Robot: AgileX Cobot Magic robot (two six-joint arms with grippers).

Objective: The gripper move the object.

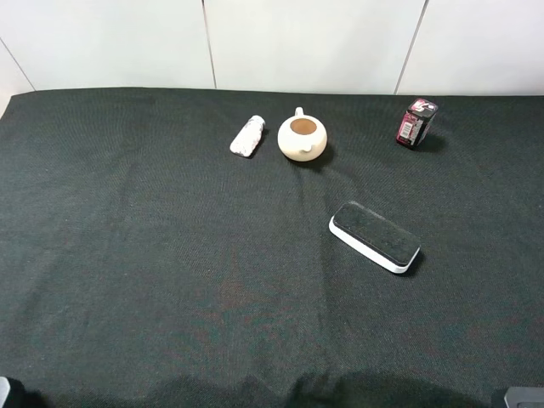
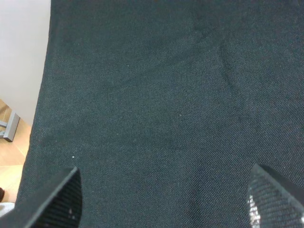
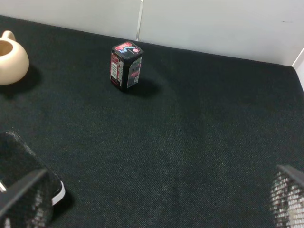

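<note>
The object, a small white cylindrical bottle (image 1: pixel 247 136), lies on its side on the dark cloth, just left of the cream teapot (image 1: pixel 302 138). It shows only in the exterior high view. My left gripper (image 2: pixel 166 204) is open and empty over bare cloth near the table's left edge. My right gripper (image 3: pixel 156 199) is open and empty over the right part of the table. Both grippers are far from the bottle. Only small grey bits of the arms show at the exterior view's bottom corners.
A dark red box (image 1: pixel 416 122) stands at the back right and also shows in the right wrist view (image 3: pixel 126 65). A flat black block with a white base (image 1: pixel 375 236) lies right of centre. White wall panels (image 1: pixel 297 42) close the back. The floor (image 2: pixel 9 147) shows past the left edge.
</note>
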